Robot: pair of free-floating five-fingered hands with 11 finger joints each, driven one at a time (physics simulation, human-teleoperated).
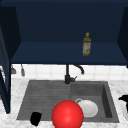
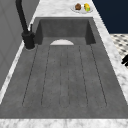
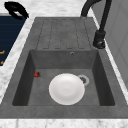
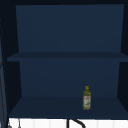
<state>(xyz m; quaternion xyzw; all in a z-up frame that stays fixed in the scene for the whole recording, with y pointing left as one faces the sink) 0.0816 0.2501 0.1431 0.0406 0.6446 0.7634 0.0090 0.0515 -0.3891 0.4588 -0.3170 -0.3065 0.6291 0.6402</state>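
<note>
Hovering left robot hand [image 1: 35,118] at sink [image 1: 45,100] front, fingers unclear | front: red ball [image 1: 67,114] beside plate [image 1: 87,108] | upper: bottle [image 4: 86,98]

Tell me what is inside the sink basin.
In the sink basin a white plate lies flat on the floor, beside the drain. A small red thing sits by the basin's wall. Whatever is under the plate is covered.

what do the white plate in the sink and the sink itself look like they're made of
The plate looks like glazed ceramic: plain white and smooth, though plastic is possible. The sink looks like dark grey stone or composite: matte, mottled, with moulded drainer grooves.
</note>
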